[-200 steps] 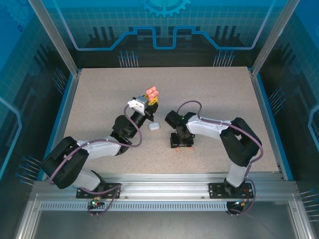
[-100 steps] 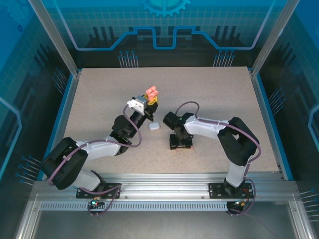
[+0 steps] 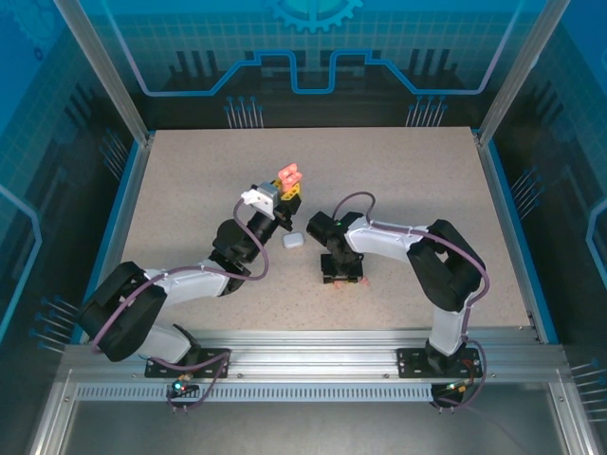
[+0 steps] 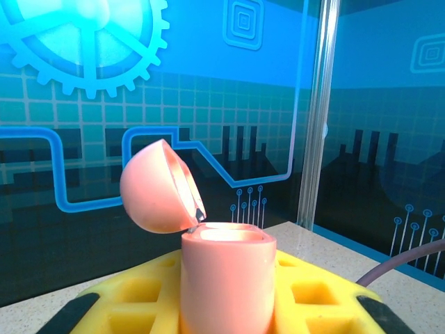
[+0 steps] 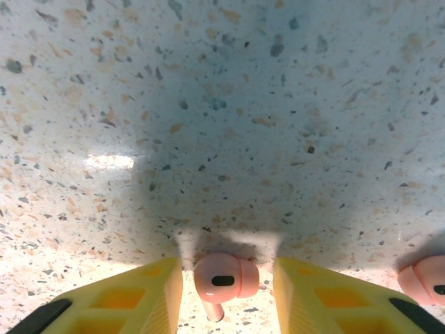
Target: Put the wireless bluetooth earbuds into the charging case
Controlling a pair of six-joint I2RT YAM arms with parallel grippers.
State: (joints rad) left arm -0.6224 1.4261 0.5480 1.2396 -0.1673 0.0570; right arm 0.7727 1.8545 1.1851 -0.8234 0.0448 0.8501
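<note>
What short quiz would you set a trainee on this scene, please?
1. True or false: the lid of the pink case held in the left gripper is shut.
2. What lies between the fingers of the right gripper? A: a pink earbud. B: a white earbud. C: nothing.
3. What colour is the loose case lying on the table between the arms?

Key: 1 false, the lid stands open; 2 A, with the fingers apart on either side of it; 3 white.
</note>
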